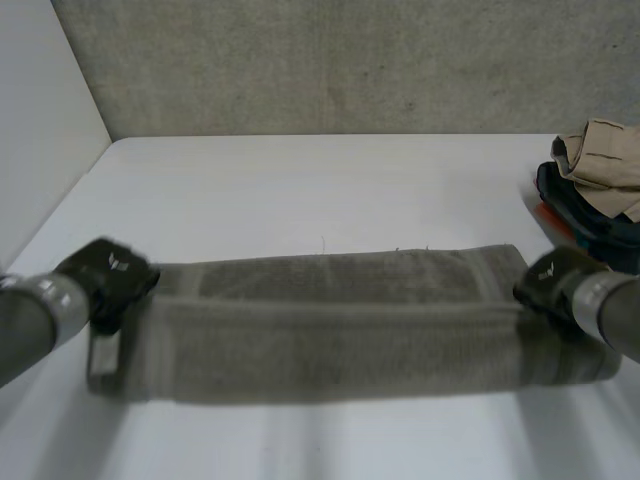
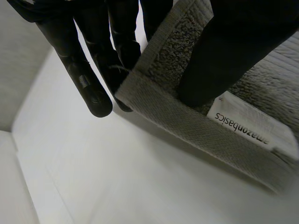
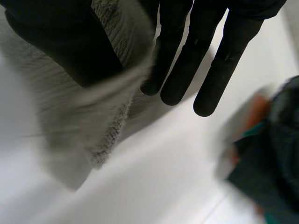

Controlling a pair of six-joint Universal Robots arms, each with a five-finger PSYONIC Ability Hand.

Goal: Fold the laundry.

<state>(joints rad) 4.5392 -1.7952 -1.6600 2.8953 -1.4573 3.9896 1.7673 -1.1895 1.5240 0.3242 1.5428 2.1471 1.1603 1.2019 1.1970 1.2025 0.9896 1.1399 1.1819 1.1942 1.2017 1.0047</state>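
I am viewing the grey towel (image 1: 340, 320), which is in a long band, its far part lying on the white table (image 1: 300, 190) and its near part held up and being folded over, its length running from one hand to the other. The left hand (image 1: 108, 275) is gripping the left end. Its thumb (image 2: 224, 56) is pressing on the top layer just beside the sewn label (image 2: 243, 128), and its straight fingers (image 2: 88, 79) are reaching past the hemmed corner, at least one apparently underneath. I am reading this as a pinch. The right hand (image 1: 552, 278) is pinching the right end likewise, with the cloth caught between the thumb and the straight fingers behind it. A pile of other clothes (image 1: 600, 190) is sitting at the table's right edge, just beyond the right hand. I am judging this fold to be the risk point. Both pinches are sitting close to the hems, so a layer may slip free and the band may open. If the two hands are lifting unevenly, the fold will skew. If the right hand is swinging outward, it may snag the pile.
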